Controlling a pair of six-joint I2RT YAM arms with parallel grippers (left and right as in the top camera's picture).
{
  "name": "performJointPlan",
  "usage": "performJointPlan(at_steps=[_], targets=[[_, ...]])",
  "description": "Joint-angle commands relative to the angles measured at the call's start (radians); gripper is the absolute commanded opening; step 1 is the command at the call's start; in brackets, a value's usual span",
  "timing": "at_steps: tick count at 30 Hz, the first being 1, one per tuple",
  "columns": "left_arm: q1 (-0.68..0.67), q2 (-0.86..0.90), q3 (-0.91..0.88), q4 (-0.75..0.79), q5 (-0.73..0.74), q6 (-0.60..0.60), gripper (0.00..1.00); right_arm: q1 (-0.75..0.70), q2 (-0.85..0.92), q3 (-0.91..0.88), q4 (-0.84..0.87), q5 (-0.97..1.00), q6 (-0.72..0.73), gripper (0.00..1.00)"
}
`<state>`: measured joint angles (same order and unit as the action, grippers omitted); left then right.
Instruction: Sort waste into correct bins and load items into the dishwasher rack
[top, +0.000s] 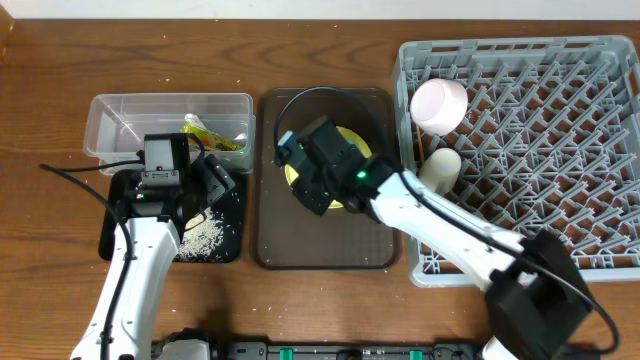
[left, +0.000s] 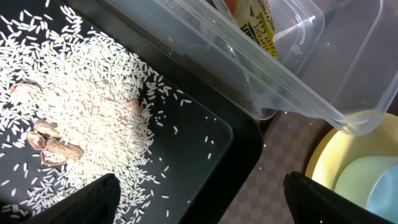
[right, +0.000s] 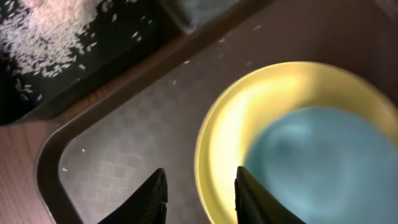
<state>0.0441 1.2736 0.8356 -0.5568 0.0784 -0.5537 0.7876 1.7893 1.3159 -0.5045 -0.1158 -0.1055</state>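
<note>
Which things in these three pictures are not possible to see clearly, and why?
1. Overhead: the right arm covers most of the yellow plate and the blue bowl.
2. Right wrist: the blue bowl is blurred, so its contents are unclear.
3. Left wrist: the top edge cuts off the snack wrapper.

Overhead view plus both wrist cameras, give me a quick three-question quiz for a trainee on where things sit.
1. True or false: the green-and-orange snack wrapper lies inside the clear rectangular plastic tub.
2. The heap of loose pale rice-like grains lies in: A) the shallow glossy black tray; B) the grey pegged rack; C) the clear tub.
3. Name the dish sitting on the round yellow plate.
Key: 1 true; 2 A; 3 the light blue bowl.
</note>
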Motion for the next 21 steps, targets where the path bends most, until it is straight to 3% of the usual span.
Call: performJointPlan(at_steps=[1, 14, 21], targets=[[0.003, -0.006, -0.005, -0.002, -0.012, -0.005, 0.87, 0.016, -0.003, 0.011, -0.014, 0.114, 0.015, 0.31], [0.003, -0.006, -0.005, -0.002, -0.012, -0.005, 0.87, 0.016, 0.056, 0.011, -0.010, 0.131, 0.015, 0.17], [0.003, -0.006, -0.005, -0.002, -0.012, -0.005, 0.87, 0.016, 0.064, 0.011, -0.002, 0.147, 0.015, 0.17]])
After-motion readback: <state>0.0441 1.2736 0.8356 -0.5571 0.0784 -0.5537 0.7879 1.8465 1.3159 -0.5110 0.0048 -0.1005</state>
